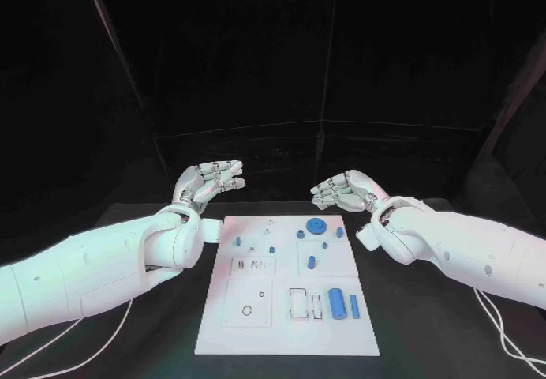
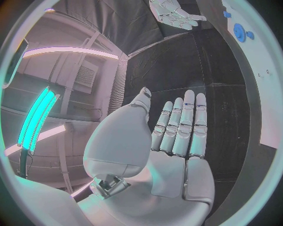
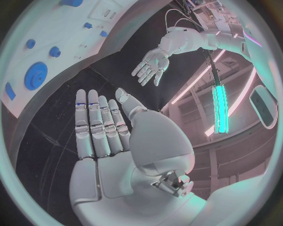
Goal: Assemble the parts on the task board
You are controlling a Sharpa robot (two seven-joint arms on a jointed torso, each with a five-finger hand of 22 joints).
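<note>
The white task board [image 1: 285, 332] lies in the middle of the black table. Blue parts sit on it: a large gear [image 1: 316, 227] near the far edge, small round pieces [image 1: 301, 234] beside it, and a long cylinder [image 1: 337, 300] with a thinner bar [image 1: 354, 305] at the near right. My left hand [image 1: 211, 180] hovers beyond the board's far left corner, fingers apart and empty. My right hand [image 1: 345, 189] hovers beyond the far right corner, also empty. In the left wrist view my left hand [image 2: 177, 127] is part open; in the right wrist view so is my right hand [image 3: 103, 127].
The board [image 2: 268, 70] and gear [image 2: 240, 32] curve along the rim of the left wrist view, with the right hand [image 2: 174, 13] opposite. The right wrist view shows the board [image 3: 70, 42], gear [image 3: 37, 75] and left hand [image 3: 152, 63]. Cables trail on the table at the near right [image 1: 501, 328].
</note>
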